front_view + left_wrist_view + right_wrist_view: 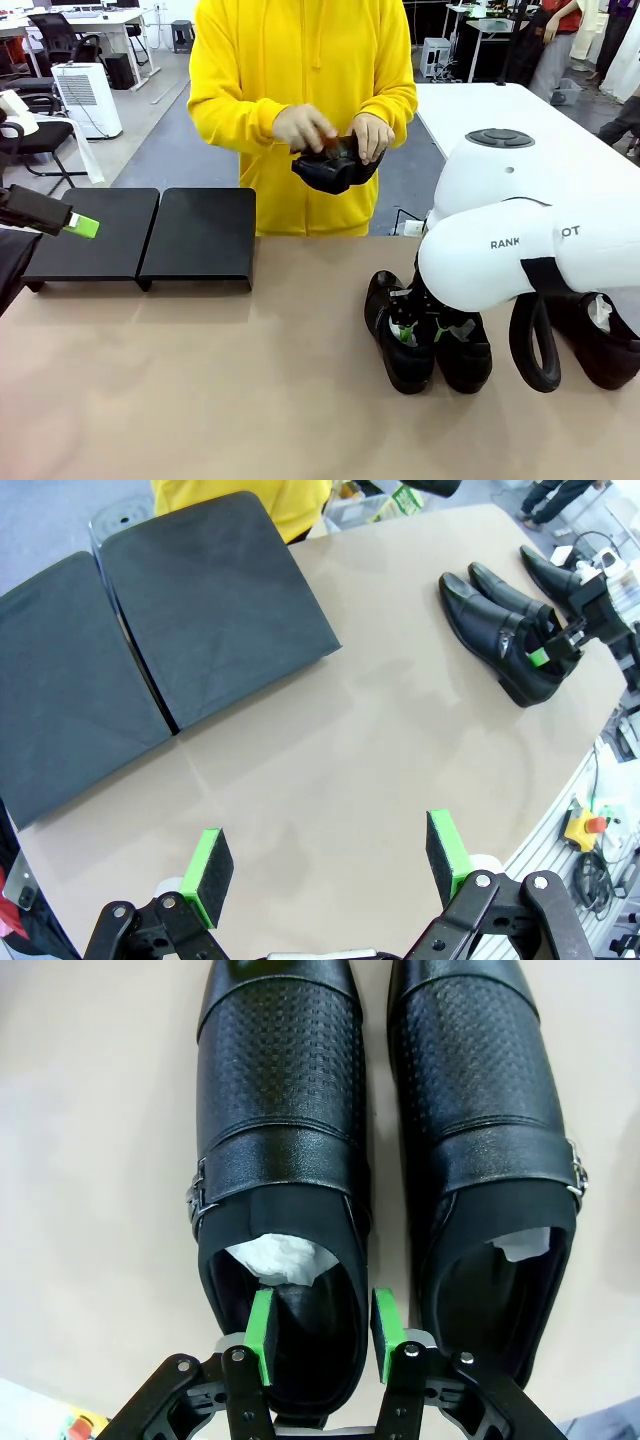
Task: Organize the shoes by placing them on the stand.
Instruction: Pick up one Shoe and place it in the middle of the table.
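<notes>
Left gripper (pixel 330 858): fingers wide apart, over bare table (pixel 330 750) beside stand (pixel 197 232).
Right gripper (pixel 325 1332): pads apart, astride one shoe (pixel 280 1160) (paper stuffing (pixel 280 1258) inside).
Pair (pixel 490 630): on table, right of stand.

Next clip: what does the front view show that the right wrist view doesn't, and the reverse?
The front view adds the person at the far side holding a black shoe, the stand at left, and another shoe near the picture's right edge. The right wrist view adds close detail: perforated uppers, a side buckle, white paper stuffing, and one pad inside a shoe's opening with the other outside its wall. Both share the pair of shoes and the right gripper at their heels.
</notes>
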Controlling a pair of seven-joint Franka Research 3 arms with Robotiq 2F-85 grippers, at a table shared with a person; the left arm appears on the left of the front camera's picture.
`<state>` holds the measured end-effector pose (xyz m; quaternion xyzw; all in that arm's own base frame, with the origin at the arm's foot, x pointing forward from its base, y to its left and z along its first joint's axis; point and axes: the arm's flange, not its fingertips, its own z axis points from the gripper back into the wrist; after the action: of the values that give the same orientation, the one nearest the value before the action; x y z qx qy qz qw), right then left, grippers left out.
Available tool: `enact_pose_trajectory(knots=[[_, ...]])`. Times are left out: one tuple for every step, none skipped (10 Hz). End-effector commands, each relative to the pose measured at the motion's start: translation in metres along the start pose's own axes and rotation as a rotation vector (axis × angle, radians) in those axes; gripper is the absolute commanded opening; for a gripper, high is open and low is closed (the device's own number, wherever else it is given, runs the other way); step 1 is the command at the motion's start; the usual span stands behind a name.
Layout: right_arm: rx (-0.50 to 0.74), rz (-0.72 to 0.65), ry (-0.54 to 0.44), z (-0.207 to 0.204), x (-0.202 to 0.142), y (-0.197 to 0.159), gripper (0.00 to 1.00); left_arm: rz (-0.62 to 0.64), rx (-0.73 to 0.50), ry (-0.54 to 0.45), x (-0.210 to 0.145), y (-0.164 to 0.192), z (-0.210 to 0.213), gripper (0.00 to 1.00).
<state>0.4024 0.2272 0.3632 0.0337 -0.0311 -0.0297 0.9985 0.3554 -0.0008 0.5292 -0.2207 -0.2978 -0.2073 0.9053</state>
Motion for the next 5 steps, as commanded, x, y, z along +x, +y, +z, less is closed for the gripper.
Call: enact_pose_trajectory(knots=[[-0.024,-0.008,-0.02,0.001,0.008,0.005,0.51,-0.01,-0.018,-0.01,0.0,0.002,0.0,1.0],[-0.034,-0.002,-0.021,-0.001,0.008,0.006,0.51,-0.01,-0.018,-0.01,0.0,0.002,0.0,1.0],[-0.051,0.009,-0.018,-0.004,0.007,0.007,0.51,-0.01,-0.018,-0.01,0.0,0.002,0.0,1.0],[-0.064,0.02,-0.013,-0.008,0.007,0.009,0.51,-0.01,-0.018,-0.01,0.0,0.002,0.0,1.0],[-0.068,0.025,-0.01,-0.011,0.007,0.009,0.51,-0.01,-0.018,-0.01,0.0,0.002,0.0,1.0]])
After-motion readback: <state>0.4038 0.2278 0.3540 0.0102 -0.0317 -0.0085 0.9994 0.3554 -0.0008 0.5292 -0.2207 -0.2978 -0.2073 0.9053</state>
